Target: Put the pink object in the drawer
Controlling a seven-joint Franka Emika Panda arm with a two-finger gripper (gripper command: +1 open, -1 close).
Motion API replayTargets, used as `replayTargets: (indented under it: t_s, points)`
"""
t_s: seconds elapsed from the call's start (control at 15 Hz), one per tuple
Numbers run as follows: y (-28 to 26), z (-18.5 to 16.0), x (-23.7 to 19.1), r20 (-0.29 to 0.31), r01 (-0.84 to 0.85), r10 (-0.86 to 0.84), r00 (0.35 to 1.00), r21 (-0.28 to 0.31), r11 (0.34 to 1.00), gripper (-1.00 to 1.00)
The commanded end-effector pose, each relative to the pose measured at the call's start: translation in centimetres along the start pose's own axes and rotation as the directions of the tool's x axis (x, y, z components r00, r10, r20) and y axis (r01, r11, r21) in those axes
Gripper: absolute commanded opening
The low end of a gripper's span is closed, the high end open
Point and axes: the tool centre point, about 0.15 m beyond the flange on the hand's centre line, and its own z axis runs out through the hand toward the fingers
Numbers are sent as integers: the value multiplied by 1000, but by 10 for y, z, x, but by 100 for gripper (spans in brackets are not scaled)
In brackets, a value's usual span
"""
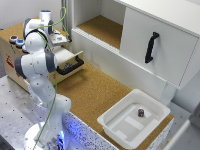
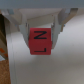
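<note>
From the exterior view, we see the white Franka arm (image 1: pixel 36 62) rising from its base at about seven o'clock in the frame and reaching up toward eleven o'clock, over the wooden box (image 1: pixel 15 57). The drawer (image 1: pixel 70 62) stands pulled out of that box, its black bar handle (image 1: pixel 71 67) facing the cork-covered worktop (image 1: pixel 95 92). The arm's own links hide the gripper here, so from this angle we cannot tell how the fingers stand. Down at five o'clock sits a white plastic tub (image 1: pixel 112 122) with a small dark object (image 1: pixel 141 113) inside it. At two o'clock is the large white cabinet door (image 1: pixel 165 55) with its black handle (image 1: pixel 151 47).

Over to the wrist view, and here we get our answer: the gripper (image 2: pixel 39 41) is pinching the pink cube (image 2: pixel 39 42), one finger (image 2: pixel 23 31) pressed on either side of it. The cube shows black letters on its faces. Below it we see a pale flat surface, too blurred for us to name.
</note>
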Motion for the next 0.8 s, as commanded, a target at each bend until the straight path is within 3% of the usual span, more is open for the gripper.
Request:
replayTargets:
  t_s: [0.0,0.27,0.47,0.53,0.73]
  points:
    - [-2,29,10,-93,108,-108,990,-5,994,-100]
    - [8,40,14,-97,128,-127,987,5,992,-100]
    - [19,47,10,-66,126,-125,990,10,992,-100]
    - [23,46,9,-58,107,-106,993,9,994,100]
    - [23,20,2,-92,90,-90,992,-9,996,100]
